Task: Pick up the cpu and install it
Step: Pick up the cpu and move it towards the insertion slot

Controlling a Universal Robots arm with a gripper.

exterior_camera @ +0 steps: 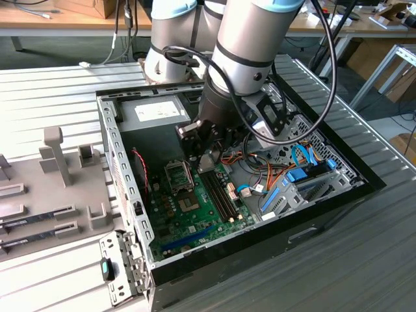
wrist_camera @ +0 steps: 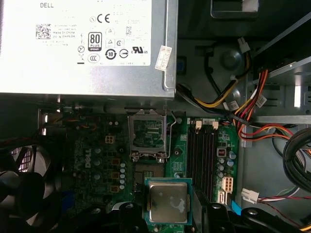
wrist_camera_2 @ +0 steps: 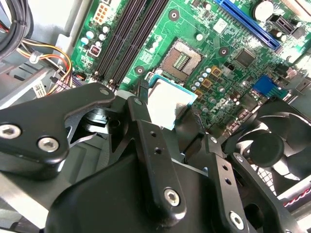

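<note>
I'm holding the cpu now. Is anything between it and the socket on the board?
Nothing visible. The cpu, held in the jaws of the gripper, hangs above the motherboard short of the socket, whose contact field lies bare. Only low board parts lie between them; the memory slots run alongside, not across.

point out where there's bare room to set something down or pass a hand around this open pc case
Bare: the ribbed table at the exterior view's right and front of the case, and its strip beyond the grey fixture. Inside it is crowded: fan, motherboard, and cables beside the end effector holding the cpu.
</note>
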